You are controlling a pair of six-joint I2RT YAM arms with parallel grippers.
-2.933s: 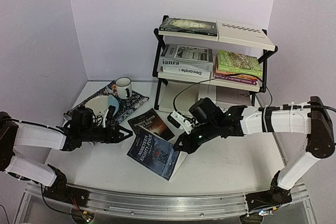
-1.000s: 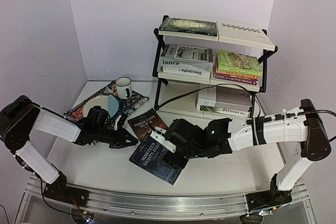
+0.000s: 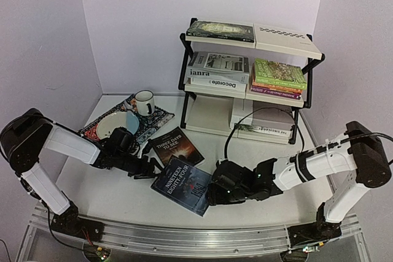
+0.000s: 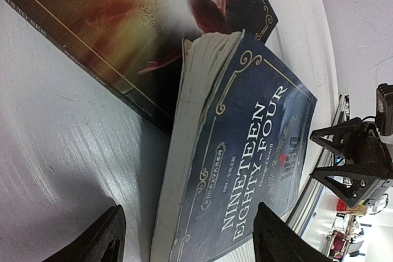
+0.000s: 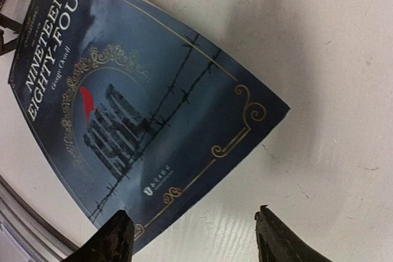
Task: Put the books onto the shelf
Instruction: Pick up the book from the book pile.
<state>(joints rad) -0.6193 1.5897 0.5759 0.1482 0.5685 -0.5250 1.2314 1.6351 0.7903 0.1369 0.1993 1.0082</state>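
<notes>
**Two down, the rest stacked**

One table (image 3: 110, 196) carries one three-tier shelf (image 3: 288, 40) at the back right. The books (image 3: 218, 73) on it: one on the top tier, two stacks on the middle tier and one stack on the bottom tier. How many each stack holds is hard to count.

Two more lie on the table in front, a dark book (image 3: 178, 144) and a blue book (image 3: 181, 185) whose far corner rests on the dark one. One mat (image 3: 153, 124), one bowl (image 3: 113, 124) and one mug (image 3: 145, 102) sit at the left.

The left gripper (image 4: 187, 237) has its jaws wide, straddling the blue book's left corner and clamping nothing. The right gripper (image 5: 193, 237) is wide and empty, just beside that book's right edge — its arm hides that corner from above.
</notes>
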